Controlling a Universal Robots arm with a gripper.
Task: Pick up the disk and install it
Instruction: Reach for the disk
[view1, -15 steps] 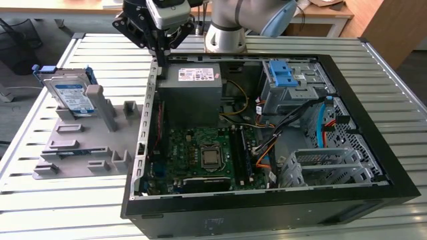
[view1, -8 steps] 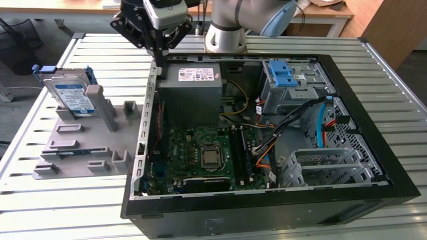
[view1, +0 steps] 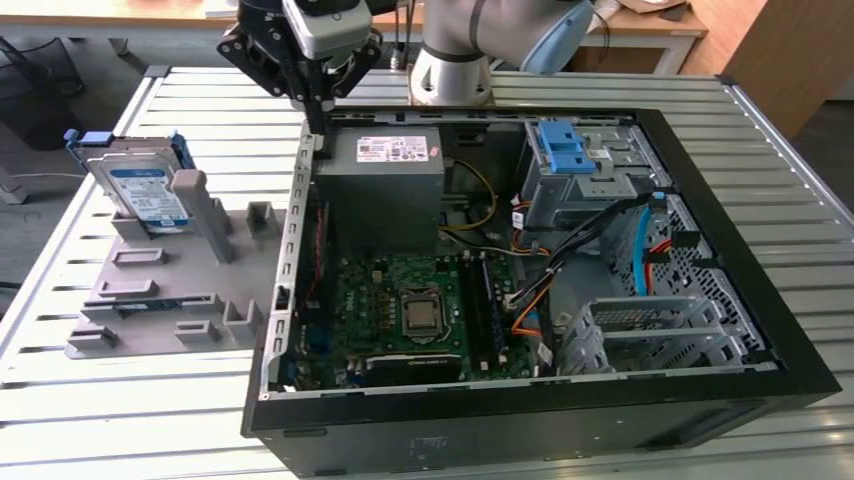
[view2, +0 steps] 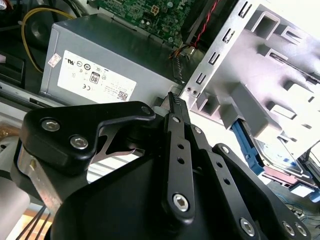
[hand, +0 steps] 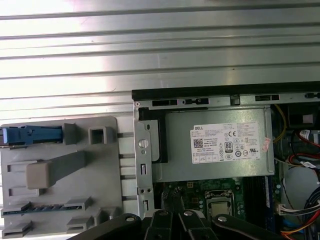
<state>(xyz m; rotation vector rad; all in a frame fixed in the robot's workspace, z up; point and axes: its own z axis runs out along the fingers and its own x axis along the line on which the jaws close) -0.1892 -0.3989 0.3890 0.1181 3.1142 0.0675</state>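
The disk (view1: 140, 188) is a silver drive with a white-and-blue label in a blue bracket. It stands on edge in a grey holder (view1: 160, 290) at the exterior view's left, beside the open computer case (view1: 747, 260). The second wrist view shows the disk (view2: 274, 150) behind the holder's posts, and the first wrist view shows its blue edge (hand: 32, 134). My gripper (view1: 320, 126) hangs above the case's left wall, to the right of the disk and apart from it. Its black fingers (view2: 176, 130) are pressed together with nothing between them.
Inside the case lie a grey power supply (view1: 380, 180), a green motherboard (view1: 400, 305), a metal drive cage with a blue latch (view1: 567, 150) and loose cables (view1: 534, 290). Another perforated metal cage (view1: 654, 330) sits at the case's right. All rests on a slatted metal table (view1: 80, 400).
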